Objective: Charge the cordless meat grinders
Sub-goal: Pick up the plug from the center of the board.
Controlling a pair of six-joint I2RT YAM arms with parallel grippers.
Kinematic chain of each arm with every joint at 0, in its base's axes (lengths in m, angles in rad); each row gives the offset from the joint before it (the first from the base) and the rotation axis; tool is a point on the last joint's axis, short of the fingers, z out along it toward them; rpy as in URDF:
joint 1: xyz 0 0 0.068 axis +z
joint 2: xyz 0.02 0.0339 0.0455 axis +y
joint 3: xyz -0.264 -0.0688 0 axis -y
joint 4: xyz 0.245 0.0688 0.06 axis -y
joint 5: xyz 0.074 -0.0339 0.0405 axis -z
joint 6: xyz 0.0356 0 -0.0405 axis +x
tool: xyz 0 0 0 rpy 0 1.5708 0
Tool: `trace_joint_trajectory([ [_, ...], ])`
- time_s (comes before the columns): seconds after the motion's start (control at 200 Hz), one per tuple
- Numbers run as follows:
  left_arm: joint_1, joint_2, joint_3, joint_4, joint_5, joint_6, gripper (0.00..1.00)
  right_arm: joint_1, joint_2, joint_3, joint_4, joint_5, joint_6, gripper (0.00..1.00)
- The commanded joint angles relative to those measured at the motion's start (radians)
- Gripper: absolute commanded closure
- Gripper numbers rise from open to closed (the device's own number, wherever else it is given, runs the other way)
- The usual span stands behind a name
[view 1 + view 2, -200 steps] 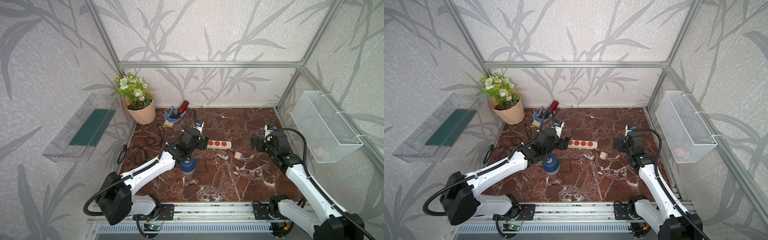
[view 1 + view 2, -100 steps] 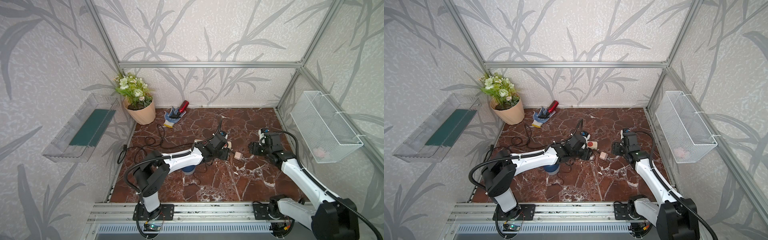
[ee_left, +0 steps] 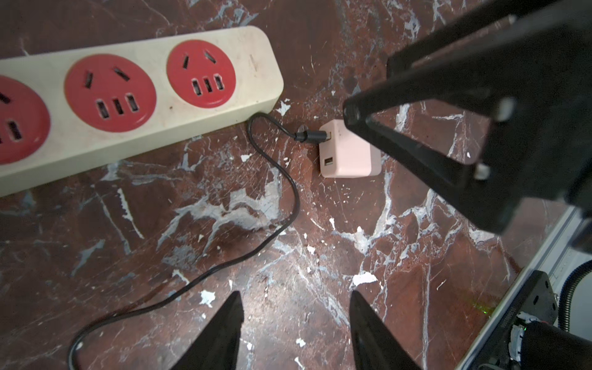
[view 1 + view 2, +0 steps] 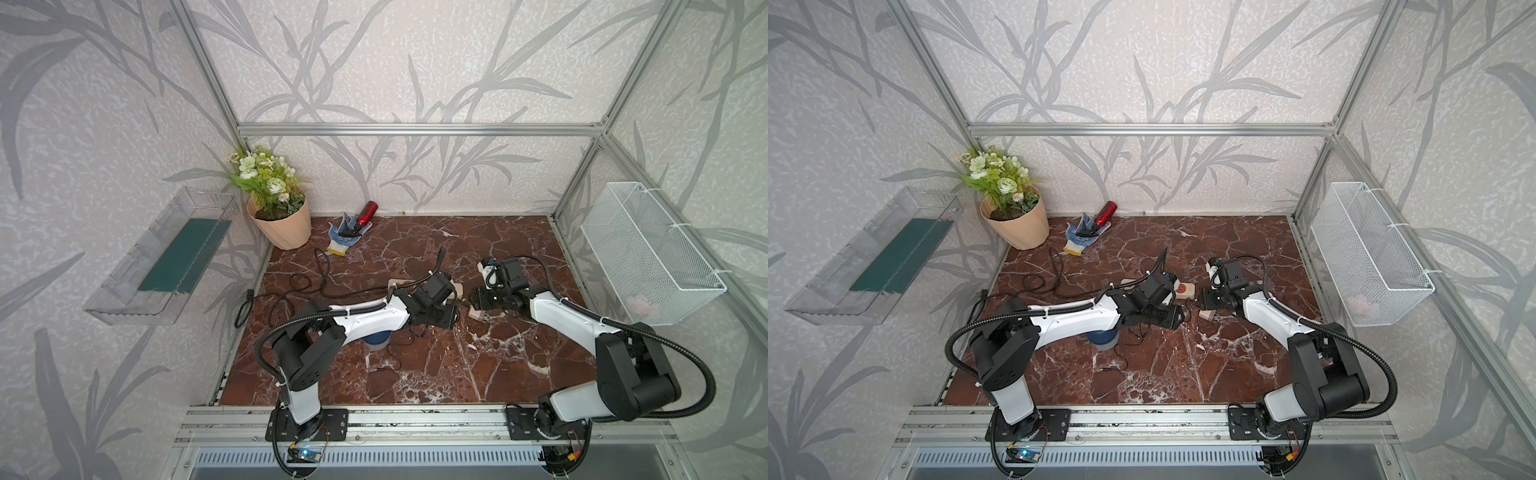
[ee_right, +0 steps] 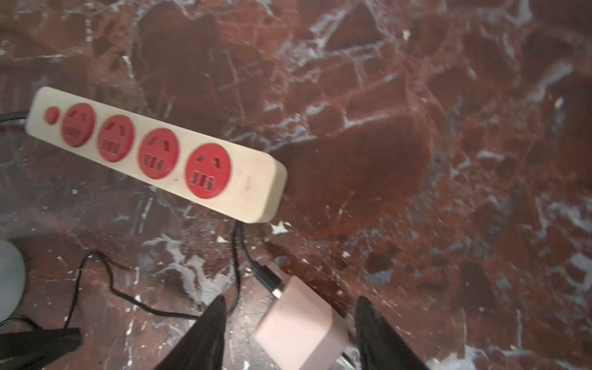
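Right hand (image 5: 290,298) straddles the pink charger (image 5: 301,330), seemingly without touching it.

- power strip (image 3: 137,105): cream, with round red sockets
- charger block (image 3: 349,157): pale pink
- cable (image 3: 290,192): black
- table (image 4: 415,374): dark red stone with white cracks
- meat grinder (image 4: 376,340): dark blue
- bottle (image 4: 368,210), upper middle: red
- walls (image 4: 374,62): white with grey leaves

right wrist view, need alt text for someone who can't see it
A pink charger block lies on the red marble surface between the open fingertips of the right gripper, with a black cable plugged into it. Close by lies a cream power strip with four red sockets, all empty.
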Motion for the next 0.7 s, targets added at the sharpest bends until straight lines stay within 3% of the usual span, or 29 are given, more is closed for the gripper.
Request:
trace_joint_trajectory([
  [0.0, 0.025, -0.069, -0.007, -0.075, 0.021, 0.009, 0.45, 0.010, -0.011, 0.037, -0.060, -0.034, -0.110, 0.34],
  [0.15, 0.050, -0.139, -0.013, -0.153, 0.036, 0.072, 0.44, 0.019, 0.019, 0.094, -0.171, -0.047, -0.201, 0.32],
  [0.35, 0.070, -0.238, -0.013, -0.275, 0.000, 0.165, 0.42, 0.104, 0.081, 0.228, -0.369, 0.134, -0.289, 0.31],
  [0.695, 0.095, -0.332, -0.056, -0.351, -0.009, 0.251, 0.39, 0.167, 0.220, 0.329, -0.553, 0.296, -0.413, 0.30],
])
